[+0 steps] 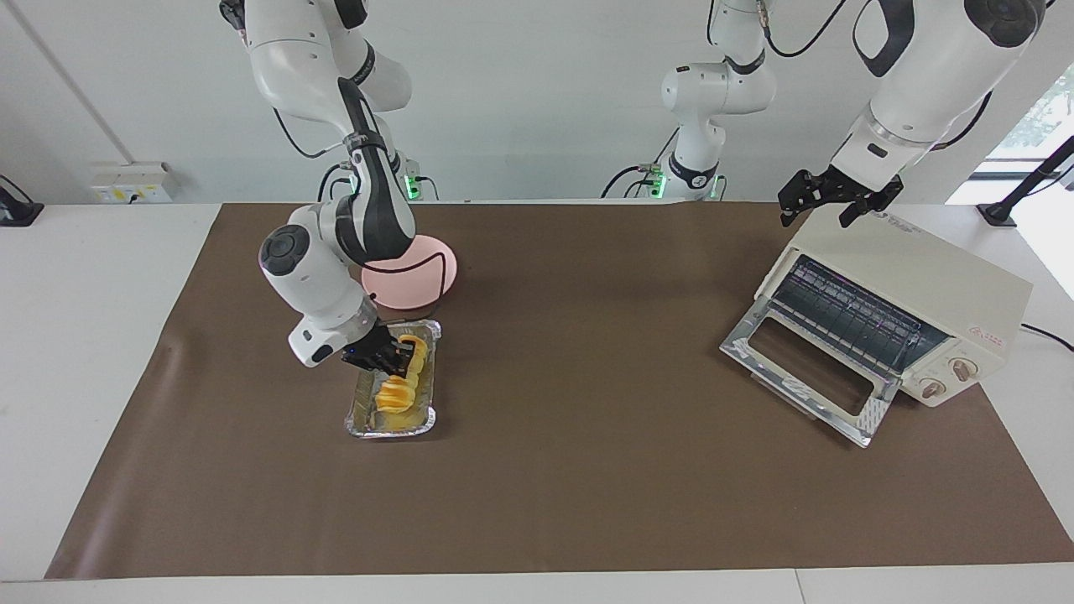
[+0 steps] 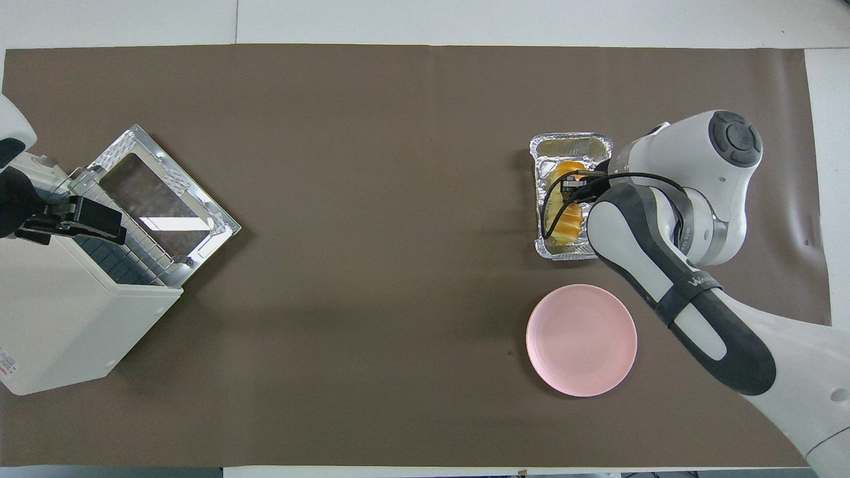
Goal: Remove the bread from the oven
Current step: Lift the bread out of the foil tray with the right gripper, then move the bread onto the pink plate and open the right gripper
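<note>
The golden-yellow bread (image 1: 394, 393) lies in a silver foil tray (image 1: 361, 424) on the brown mat, at the right arm's end of the table. My right gripper (image 1: 396, 356) is down in the tray, closed on the bread near its middle. In the overhead view it (image 2: 572, 186) covers part of the bread (image 2: 566, 229). The cream-white oven (image 1: 923, 277) stands at the left arm's end with its glass door (image 1: 805, 369) dropped open and its wire rack bare. My left gripper (image 1: 818, 210) is open and empty, just above the oven's top (image 2: 66, 318).
A pink plate (image 1: 419, 277) lies beside the foil tray (image 2: 571, 141), nearer to the robots. It also shows in the overhead view (image 2: 581, 340). The brown mat (image 1: 587, 470) covers most of the table.
</note>
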